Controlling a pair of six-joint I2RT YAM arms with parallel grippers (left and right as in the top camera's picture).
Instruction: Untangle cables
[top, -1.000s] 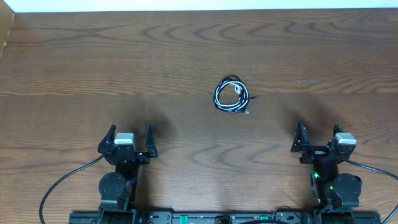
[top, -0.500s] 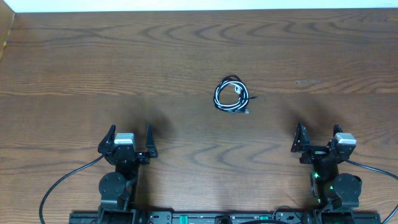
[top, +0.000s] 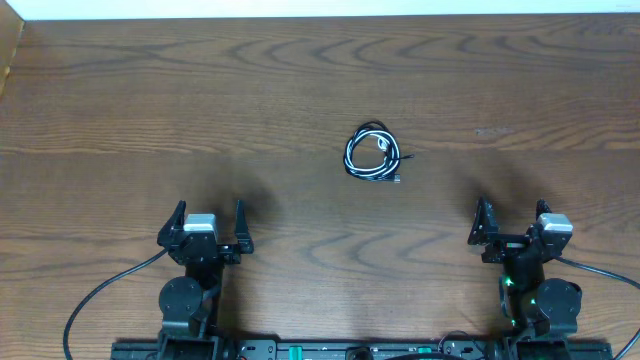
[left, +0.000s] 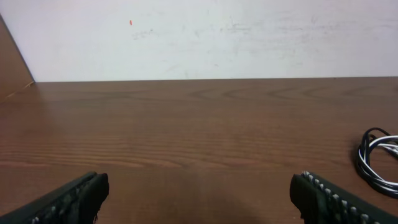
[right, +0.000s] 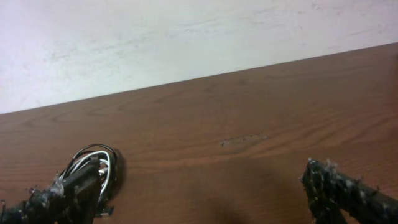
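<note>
The cables (top: 373, 153), one thin black cord and one thin white cord, lie coiled together in a small loop on the wooden table (top: 300, 90), a little right of centre. They show at the right edge of the left wrist view (left: 378, 158) and at the lower left of the right wrist view (right: 93, 168), partly behind my right gripper's left finger. My left gripper (top: 207, 222) is open and empty near the front edge, well left of the cables. My right gripper (top: 512, 224) is open and empty at the front right.
Thick black wires (top: 100, 295) run from the arm bases along the front edge. A white wall (left: 199, 37) stands beyond the table's far edge. A faint scuff mark (top: 495, 131) lies on the table right of the cables.
</note>
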